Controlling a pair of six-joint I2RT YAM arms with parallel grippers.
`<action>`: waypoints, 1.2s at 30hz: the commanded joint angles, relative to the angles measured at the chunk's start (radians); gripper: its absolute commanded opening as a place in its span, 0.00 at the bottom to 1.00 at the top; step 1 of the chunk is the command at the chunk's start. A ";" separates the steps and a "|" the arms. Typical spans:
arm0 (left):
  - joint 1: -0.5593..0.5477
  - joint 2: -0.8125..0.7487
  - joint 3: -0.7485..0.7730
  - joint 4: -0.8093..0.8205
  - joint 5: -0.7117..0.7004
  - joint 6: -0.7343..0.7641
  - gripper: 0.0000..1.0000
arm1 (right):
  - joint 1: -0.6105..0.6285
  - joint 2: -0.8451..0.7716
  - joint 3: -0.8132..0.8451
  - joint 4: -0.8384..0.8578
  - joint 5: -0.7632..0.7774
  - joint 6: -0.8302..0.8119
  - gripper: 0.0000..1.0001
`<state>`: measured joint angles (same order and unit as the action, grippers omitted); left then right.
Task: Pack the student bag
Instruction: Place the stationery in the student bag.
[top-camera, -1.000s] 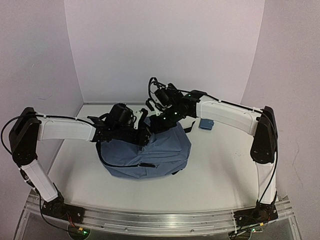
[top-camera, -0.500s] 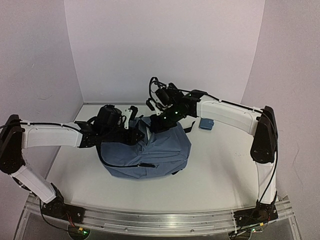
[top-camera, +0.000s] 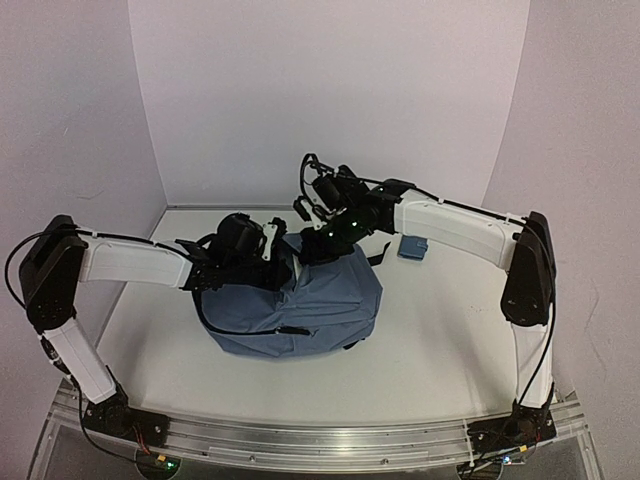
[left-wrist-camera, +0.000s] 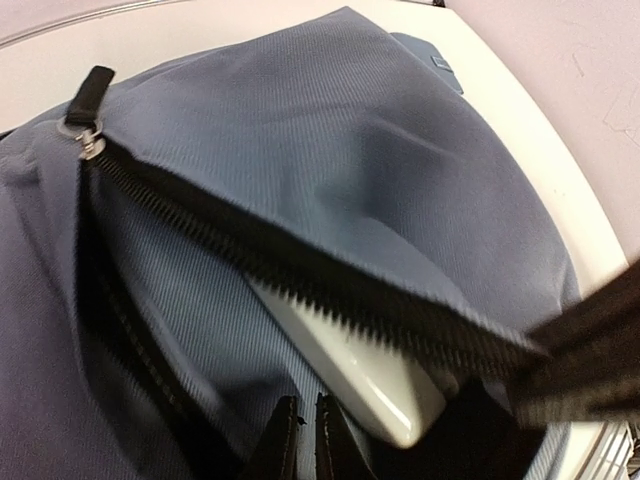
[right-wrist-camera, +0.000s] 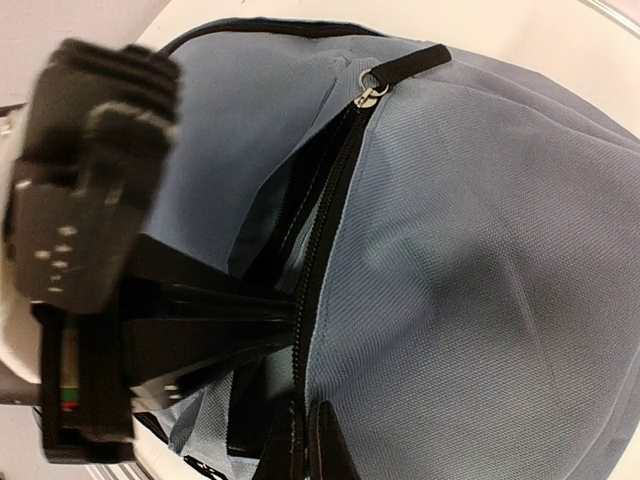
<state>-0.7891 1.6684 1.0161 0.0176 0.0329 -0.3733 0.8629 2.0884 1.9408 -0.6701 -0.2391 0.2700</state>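
Change: Left arm has swung back in with its elbow raised, and the left claw has narrowed and sits closer to the bag's mouth; the right arm and the bag lie as before.
Top view, bag: soft slate-blue fabric backpack lies flat mid white tabletop, with both claws at its far edge.
Top view, nearby: small blue flat object on the tabletop just right of the backpack, beside the right forearm.
Left wrist view, claw: fingers almost together at the near lip of the open zip; whether cloth is caught cannot be told.
Left wrist view, inside: glossy white rounded object under the upper zip edge; black zip pull at far left.
Right wrist view, claw: right claw closed, pinching the backpack's zip edge.
Right wrist view, obstruction: left claw's black body fills the opening; its pale marks are too blurred to read.
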 joint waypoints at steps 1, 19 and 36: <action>0.000 0.061 0.061 0.105 0.035 -0.007 0.08 | -0.008 0.002 0.033 0.000 -0.034 0.024 0.00; -0.008 -0.031 -0.007 0.168 0.045 -0.091 0.68 | -0.035 0.001 0.020 0.002 -0.040 0.027 0.01; -0.042 -0.465 -0.107 -0.134 -0.140 -0.100 0.93 | -0.174 -0.072 0.068 0.001 -0.035 -0.006 0.88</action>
<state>-0.8261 1.2644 0.9227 -0.0475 -0.0629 -0.4728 0.7547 2.0923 1.9792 -0.6798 -0.3305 0.2846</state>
